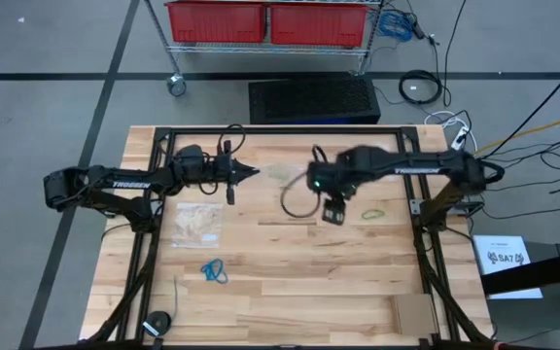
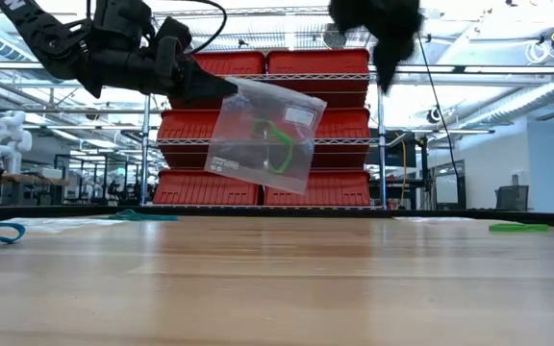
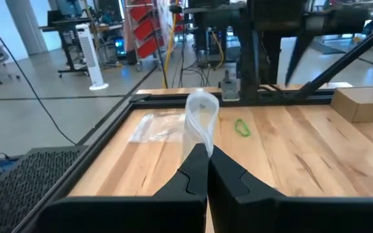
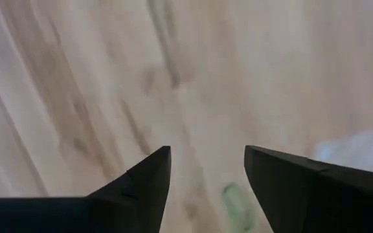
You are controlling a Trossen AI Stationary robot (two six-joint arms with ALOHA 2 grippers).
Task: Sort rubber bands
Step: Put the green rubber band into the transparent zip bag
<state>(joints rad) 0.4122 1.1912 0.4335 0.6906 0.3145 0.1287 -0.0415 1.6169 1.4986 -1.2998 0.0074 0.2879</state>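
1. Nearest the table's front edge, a blue band cluster [image 1: 214, 270] lies flat on the wood, well apart from both arms; it looks unsorted and waiting its turn.
2. Just beyond it, a clear bag [image 1: 195, 223] rests flat on the table [image 1: 290, 292] under the left arm, likely one of the bags the bands are sorted into.
3. The right gripper [image 1: 333, 211] hangs well above mid-table, pointing down, its jaws spread apart and empty. In its wrist view a green band [image 4: 237, 200] shows blurred on the wood just below the gap, so the wide jaws suit either a fresh drop or a coming pinch; which, I cannot tell.
4. To that gripper's right that same green loop [image 1: 372, 212] lies on the table, near but not touching it.
5. The left gripper [image 1: 249, 172] is clamped tight on the top edge of a second bag [image 2: 263, 135], holding it well above the table. The bag hangs tilted with green bands [image 2: 277, 152] inside, held up presumably so the right arm can reach its mouth.
6. Farthest back, a third bag [image 3: 157, 127] lies flat near the table's rear edge.
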